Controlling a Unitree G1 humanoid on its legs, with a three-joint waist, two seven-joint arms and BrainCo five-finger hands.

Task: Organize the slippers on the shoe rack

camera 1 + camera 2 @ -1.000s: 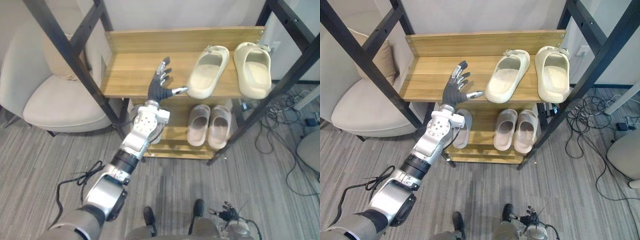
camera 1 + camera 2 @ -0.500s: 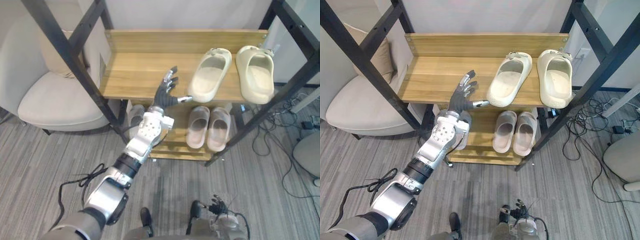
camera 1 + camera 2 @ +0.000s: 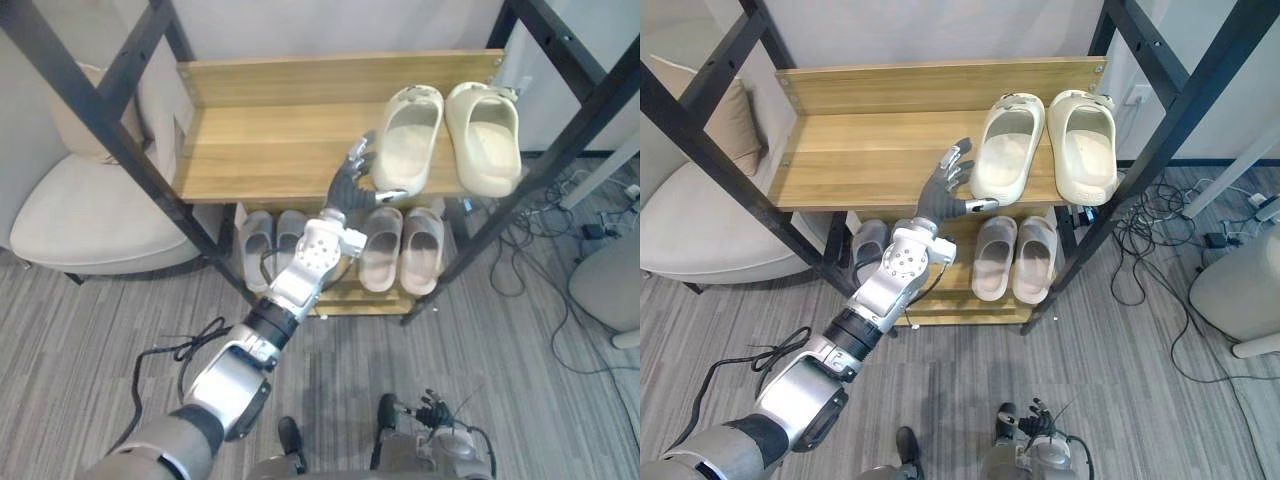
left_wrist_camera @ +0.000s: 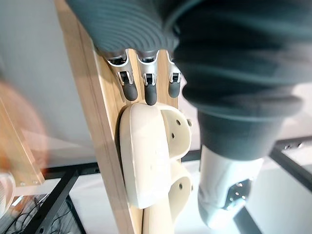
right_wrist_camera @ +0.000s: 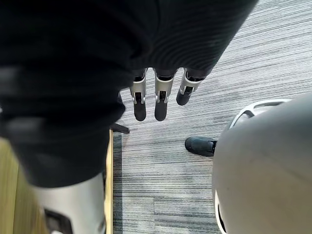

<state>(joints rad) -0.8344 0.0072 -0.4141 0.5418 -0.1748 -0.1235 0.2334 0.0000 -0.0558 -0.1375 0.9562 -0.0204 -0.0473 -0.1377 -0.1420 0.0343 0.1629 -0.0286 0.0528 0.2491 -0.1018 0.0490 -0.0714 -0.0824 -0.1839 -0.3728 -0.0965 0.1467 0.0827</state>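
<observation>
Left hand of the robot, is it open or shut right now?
Open: the left hand has straight fingers resting against the cream foam slipper.

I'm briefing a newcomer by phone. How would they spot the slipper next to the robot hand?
On the wooden shoe rack, the top level holds two chunky cream slippers at its right end. It is the left cream slipper, with the left robot hand against its near end; the right cream slipper is untouched, and the pinkish pair and grey pair below are smaller.

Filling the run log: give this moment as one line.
left hand: open, fingers at cream slipper heel | cream slipper: top shelf, beside its mate | right hand: open, low, idle
</observation>
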